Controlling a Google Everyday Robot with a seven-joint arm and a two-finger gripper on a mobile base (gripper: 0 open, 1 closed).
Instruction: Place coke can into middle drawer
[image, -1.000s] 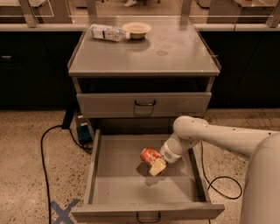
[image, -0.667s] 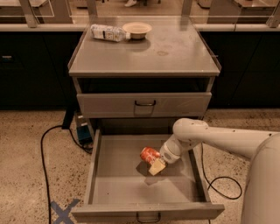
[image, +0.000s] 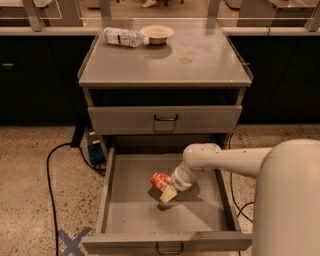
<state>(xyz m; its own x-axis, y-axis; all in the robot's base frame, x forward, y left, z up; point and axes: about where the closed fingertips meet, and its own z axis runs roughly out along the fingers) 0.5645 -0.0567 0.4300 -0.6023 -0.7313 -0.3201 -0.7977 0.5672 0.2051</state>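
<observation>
Currently | claw (image: 167, 189) clamped on small red soda can (image: 160, 180) | low over open grey metal drawer (image: 131, 212), short drop

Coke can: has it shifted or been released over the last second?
The gripper, still shut on the coke can, moved a little toward the picture's left and slightly lower over the open middle drawer. No release. The middle drawer, upper drawer, water bottle and bowl stayed put.

My cream gripper (image: 167, 193) holds a red can (image: 160, 180) in the grey drawer (image: 129, 211); I see a speckled tan floor (image: 30, 200).
</observation>
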